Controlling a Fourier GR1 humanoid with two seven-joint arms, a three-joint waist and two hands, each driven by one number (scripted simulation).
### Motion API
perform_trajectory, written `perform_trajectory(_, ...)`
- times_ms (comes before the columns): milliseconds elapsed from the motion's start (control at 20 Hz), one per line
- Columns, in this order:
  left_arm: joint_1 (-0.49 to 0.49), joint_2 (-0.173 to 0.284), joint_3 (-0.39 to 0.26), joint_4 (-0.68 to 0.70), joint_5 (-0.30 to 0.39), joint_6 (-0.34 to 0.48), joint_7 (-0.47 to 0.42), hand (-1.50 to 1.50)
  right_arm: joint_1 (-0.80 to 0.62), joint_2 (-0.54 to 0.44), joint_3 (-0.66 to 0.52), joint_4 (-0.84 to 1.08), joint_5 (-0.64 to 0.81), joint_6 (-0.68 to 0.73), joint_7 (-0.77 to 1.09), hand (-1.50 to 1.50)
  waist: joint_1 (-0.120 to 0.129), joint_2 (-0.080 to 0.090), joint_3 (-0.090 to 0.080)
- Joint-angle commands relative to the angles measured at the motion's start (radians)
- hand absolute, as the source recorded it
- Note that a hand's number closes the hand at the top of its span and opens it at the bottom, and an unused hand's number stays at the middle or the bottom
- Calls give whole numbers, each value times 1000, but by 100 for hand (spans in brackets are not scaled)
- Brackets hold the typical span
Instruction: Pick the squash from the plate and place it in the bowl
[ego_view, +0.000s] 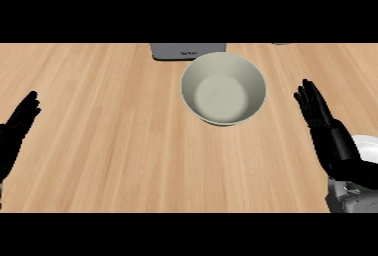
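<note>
A pale grey-white bowl (223, 88) stands on the wooden counter, upper centre, and nothing shows inside it. My right hand (325, 125) is at the right edge, fingers straight and pointing up, open, to the right of the bowl. Behind its wrist a sliver of a white plate (367, 148) shows at the right border; most of it is hidden. No squash is visible. My left hand (18, 129) rests open at the left edge, fingers up.
A grey flat object (184, 51) lies at the counter's far edge just behind the bowl. A small dark thing (280, 44) peeks in at the top right. Bare wood (111, 125) spreads between the left hand and the bowl.
</note>
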Motion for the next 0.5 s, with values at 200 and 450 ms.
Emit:
perform_trajectory(200, -35, -103, -30, -34, 89, -24, 52, 0, 189, -2, -295, 56, -97, -196, 65, 150, -78, 51, -34)
perform_trajectory(450, -47, -129, -42, -52, 166, -85, 96, 0, 315, -32, -328, 133, 179, -423, -34, -150, -41, 50, -34)
